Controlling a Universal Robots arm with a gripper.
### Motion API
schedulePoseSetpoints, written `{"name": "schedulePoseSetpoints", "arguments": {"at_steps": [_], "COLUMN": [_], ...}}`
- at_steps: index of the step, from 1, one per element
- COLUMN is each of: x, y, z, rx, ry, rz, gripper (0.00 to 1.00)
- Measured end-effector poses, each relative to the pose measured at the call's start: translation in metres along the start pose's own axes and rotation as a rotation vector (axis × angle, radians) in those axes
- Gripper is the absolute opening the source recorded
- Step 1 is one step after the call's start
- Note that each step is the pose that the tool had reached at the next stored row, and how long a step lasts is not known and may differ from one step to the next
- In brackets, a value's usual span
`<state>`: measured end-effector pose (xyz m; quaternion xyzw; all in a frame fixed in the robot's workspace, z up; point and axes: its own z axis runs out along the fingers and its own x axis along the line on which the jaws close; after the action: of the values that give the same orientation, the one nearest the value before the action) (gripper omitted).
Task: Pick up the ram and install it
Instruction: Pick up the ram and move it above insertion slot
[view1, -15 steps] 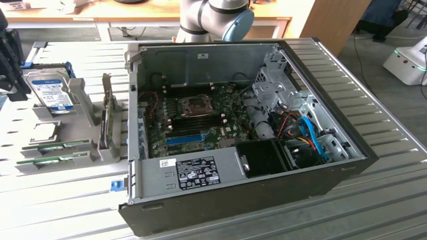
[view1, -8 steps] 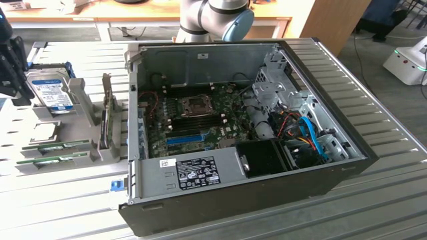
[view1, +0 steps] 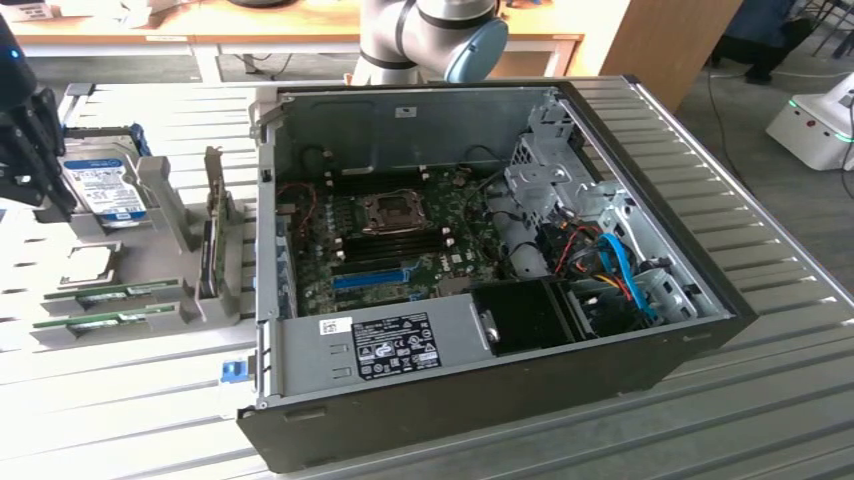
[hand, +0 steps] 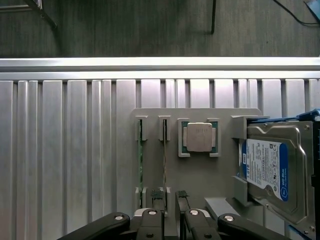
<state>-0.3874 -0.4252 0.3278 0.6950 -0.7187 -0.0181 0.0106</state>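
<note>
Currently the claw (hand: 170, 200) hangs open and empty over the grey holder (hand: 200, 175) on the slatted metal surface (hand: 65, 150), its 2 fingers apart above one end of the ram (hand: 164, 155). That ram stands on edge in its slot, just beside a second stick (hand: 140, 155), with a CPU (hand: 199, 137) and a hard drive (hand: 270, 170) further along the holder. On the exterior view's right of the holder sits the open computer case (view1: 507, 230).
</note>
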Motion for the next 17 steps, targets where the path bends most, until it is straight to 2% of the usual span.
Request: {"name": "schedulePoseSetpoints", "arguments": {"at_steps": [11, 14, 17], "x": [0.0, 0.0, 0.0], "y": [-0.0008, -0.0018, -0.0021], "z": [0.02, 0.0449, 0.0501], "rx": [-0.0001, 0.0, 0.0], "ry": [0.0, -0.0001, 0.0], "rz": [0.0, 0.0, 0.0], "gripper": [0.24, 0.24, 0.24]}}
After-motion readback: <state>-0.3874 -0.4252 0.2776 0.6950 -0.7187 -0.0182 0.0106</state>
